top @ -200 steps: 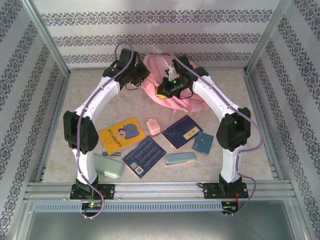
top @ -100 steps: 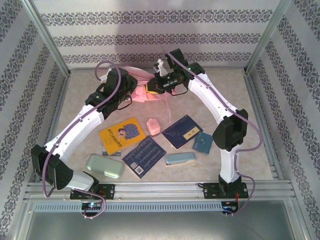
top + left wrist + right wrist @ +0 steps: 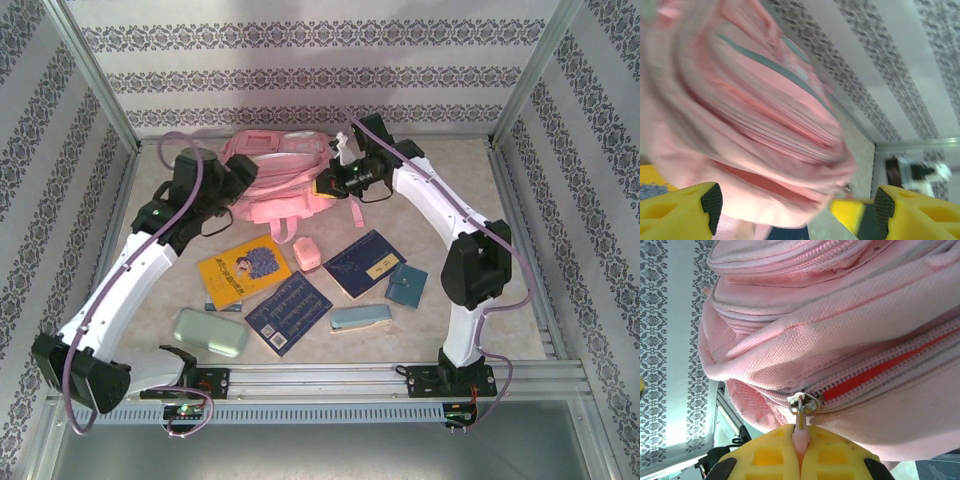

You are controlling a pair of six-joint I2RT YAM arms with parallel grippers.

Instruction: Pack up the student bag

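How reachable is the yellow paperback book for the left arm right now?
Probably yes. The left gripper is open and empty beside the pink fabric backpack, and the yellow paperback book lies flat and uncovered just nearer the arm bases, with nothing between them.

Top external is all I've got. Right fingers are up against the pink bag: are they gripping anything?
Observer: Yes. The right wrist view shows the right fingers shut on the pink zip pull of the student bag.
Operator: Is that zip open at all?
Observer: Looks partly open. On one side of the slider the teeth are parted, with a red strip showing between them.
Operator: Left fingers?
Observer: The left wrist view shows the left fingers wide apart with the bag beyond them. It is too blurred to tell whether they touch it.
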